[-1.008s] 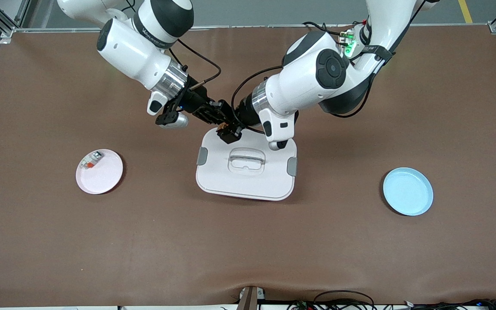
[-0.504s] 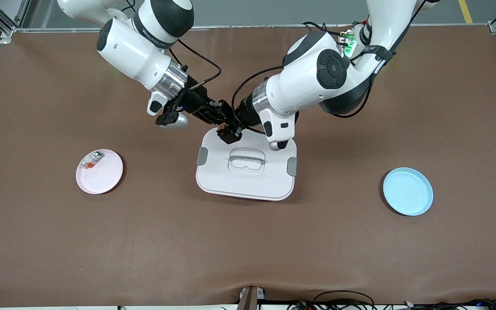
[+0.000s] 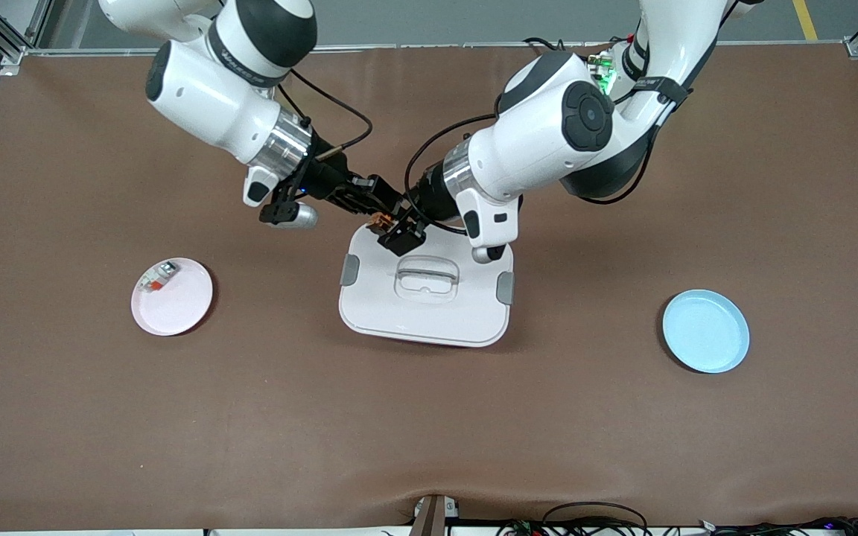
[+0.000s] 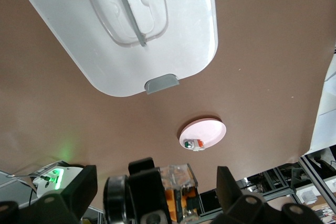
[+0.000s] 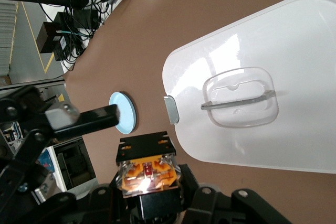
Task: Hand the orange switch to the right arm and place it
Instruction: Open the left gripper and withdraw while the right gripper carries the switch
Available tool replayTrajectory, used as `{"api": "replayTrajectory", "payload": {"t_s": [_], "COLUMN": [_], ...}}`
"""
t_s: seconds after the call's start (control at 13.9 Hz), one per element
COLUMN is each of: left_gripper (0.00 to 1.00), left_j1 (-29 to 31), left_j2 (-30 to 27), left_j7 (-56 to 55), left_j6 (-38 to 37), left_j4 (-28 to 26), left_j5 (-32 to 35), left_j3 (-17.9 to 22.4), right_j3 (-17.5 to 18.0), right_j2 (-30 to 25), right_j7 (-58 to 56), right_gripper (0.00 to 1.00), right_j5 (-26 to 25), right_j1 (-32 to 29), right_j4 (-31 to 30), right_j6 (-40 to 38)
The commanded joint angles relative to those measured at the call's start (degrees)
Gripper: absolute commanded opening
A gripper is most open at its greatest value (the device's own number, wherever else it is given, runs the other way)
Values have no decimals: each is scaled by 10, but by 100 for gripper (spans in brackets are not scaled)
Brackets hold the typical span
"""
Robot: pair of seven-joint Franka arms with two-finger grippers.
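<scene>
Seen from the front, upper centre of the frame: right gripper and left gripper meeting nose to nose over the upper edge of the white lidded box, with the orange switch a small dark block between them. Shown only by the right wrist view, low in its frame: right fingers clamped on the switch, amber innards lit through a clear top, black base outward. Shown only by the left wrist view: left fingers spread wide on either side of the switch, not gripping it. Two plates: a pink plate at left of the front frame, a blue plate at right. One small white-grey part with a red-orange piece on the pink plate's upper edge. One box, with two grey latches and a recessed handle, on the brown table. Nothing lying between the grippers and either plate.
</scene>
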Motion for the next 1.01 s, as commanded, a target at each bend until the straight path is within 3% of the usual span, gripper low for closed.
{"api": "replayTrajectory", "payload": {"t_s": [0.0, 0.22, 0.5, 0.79, 0.94], "left_gripper": [100, 100, 100, 100, 100], "left_j1": [16, 55, 99, 146, 159], "left_j2": [-34, -53, -55, -56, -75], "left_j7": [21, 56, 158, 310, 387], "left_j6": [-5, -15, -66, -134, -186], "left_j4": [-4, -7, -8, -8, -8], "left_j5": [20, 79, 200, 257, 292], "left_j3": [5, 4, 4, 4, 5], "right_j3": [4, 4, 4, 4, 4], "right_j2": [-2, 0, 2, 1, 3], "right_j7": [-4, -16, -214, -386, -520], "right_gripper": [0, 0, 0, 0, 0], "right_j5": [-16, -115, -156, -309, -420], "right_j1": [-39, -85, -162, -197, -200], "right_j4": [32, 82, 103, 101, 100], "right_j6": [-71, -177, -294, -324, -322]}}
